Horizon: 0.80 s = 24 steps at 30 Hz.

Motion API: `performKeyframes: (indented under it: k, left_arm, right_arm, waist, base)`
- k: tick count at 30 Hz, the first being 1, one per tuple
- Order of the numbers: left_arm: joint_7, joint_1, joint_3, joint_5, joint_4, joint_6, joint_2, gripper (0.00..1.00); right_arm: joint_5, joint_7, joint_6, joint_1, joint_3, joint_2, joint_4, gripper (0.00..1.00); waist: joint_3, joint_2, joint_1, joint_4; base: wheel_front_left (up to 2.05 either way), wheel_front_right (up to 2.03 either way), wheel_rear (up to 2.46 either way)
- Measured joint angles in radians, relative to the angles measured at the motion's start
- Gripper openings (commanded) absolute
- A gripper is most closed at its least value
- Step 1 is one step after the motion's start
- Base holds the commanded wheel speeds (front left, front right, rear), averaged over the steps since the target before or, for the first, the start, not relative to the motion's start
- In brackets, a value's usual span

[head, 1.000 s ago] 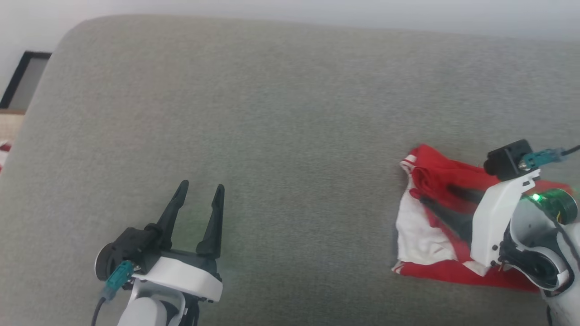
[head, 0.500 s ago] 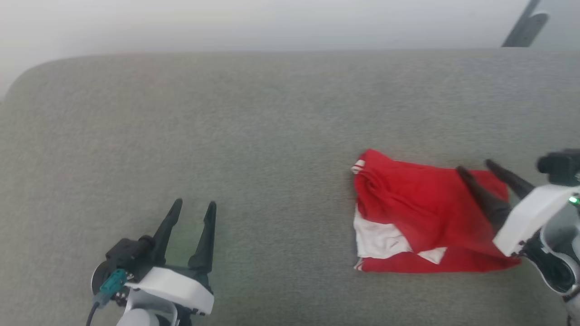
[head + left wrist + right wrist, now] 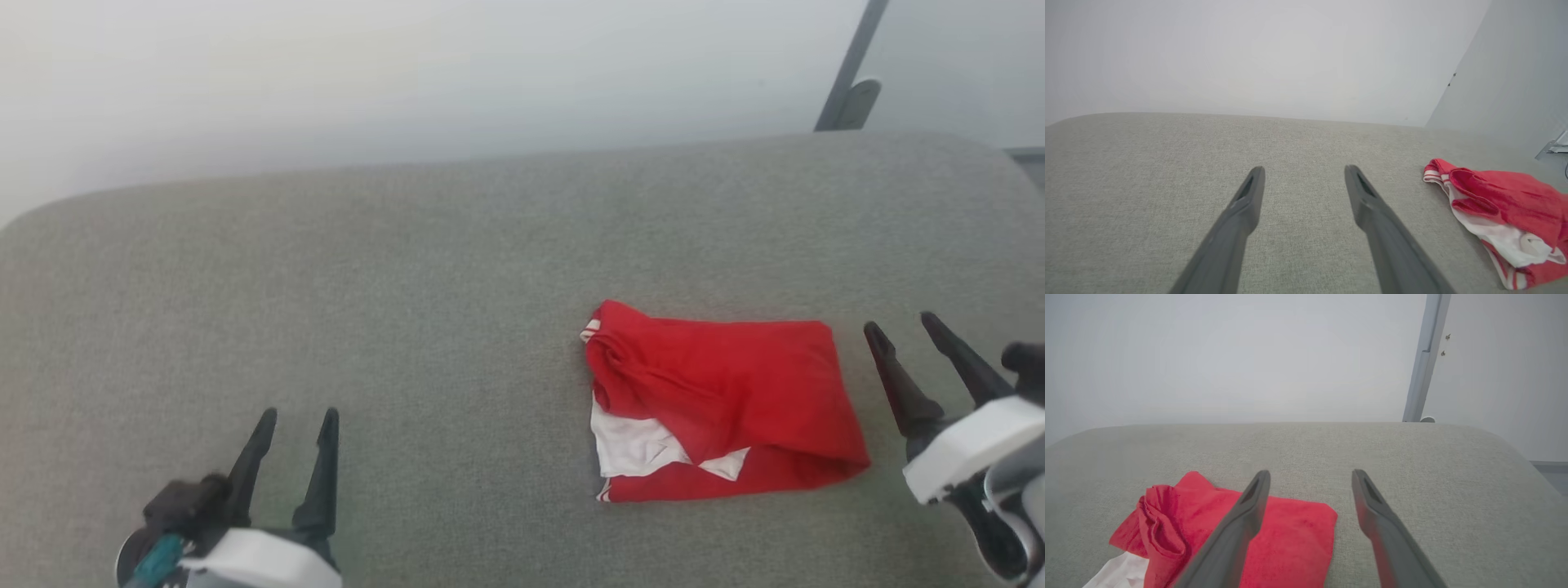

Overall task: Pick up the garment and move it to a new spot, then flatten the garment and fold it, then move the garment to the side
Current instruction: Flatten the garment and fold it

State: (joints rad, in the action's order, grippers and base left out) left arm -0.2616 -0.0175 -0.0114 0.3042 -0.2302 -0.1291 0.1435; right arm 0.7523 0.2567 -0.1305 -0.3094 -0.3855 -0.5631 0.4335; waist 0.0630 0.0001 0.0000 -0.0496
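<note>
Garment (image 3: 735, 392) lies folded just left of right claw (image 3: 900, 322); placing looks done. It and left claw (image 3: 299, 414) gape empty; next, withdraw.

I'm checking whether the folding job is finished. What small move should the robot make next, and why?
Probably just draw the right gripper back to rest. The red jersey-style shirt with white sleeves lies folded in a compact bundle toward the right of the grey fabric cushion, both grippers stand open and touch nothing, and the left gripper sits far off.
</note>
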Motion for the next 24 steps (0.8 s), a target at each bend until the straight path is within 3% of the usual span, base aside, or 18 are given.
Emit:
performKeyframes:
  k: [12, 24]
  left_arm:
    - [0.0, 0.137, 0.057, -0.068, 0.105, 0.0, -0.018, 1.0]
    - [0.0, 0.22, 0.108, -0.091, 0.181, 0.0, -0.039, 1.0]
  right_arm:
    - [-0.113, 0.005, 0.0, 0.25, 0.234, 0.072, -0.184, 1.0]
    - [-0.168, -0.013, 0.0, 0.391, 0.357, 0.136, -0.305, 1.0]
  waist:
    - [-0.047, 0.0, -0.0001, 0.014]
    - [-0.06, 0.0, 0.0, 0.033]
  base:
    - [0.0, 0.0, 0.0]
    - [0.0, 0.0, 0.0]
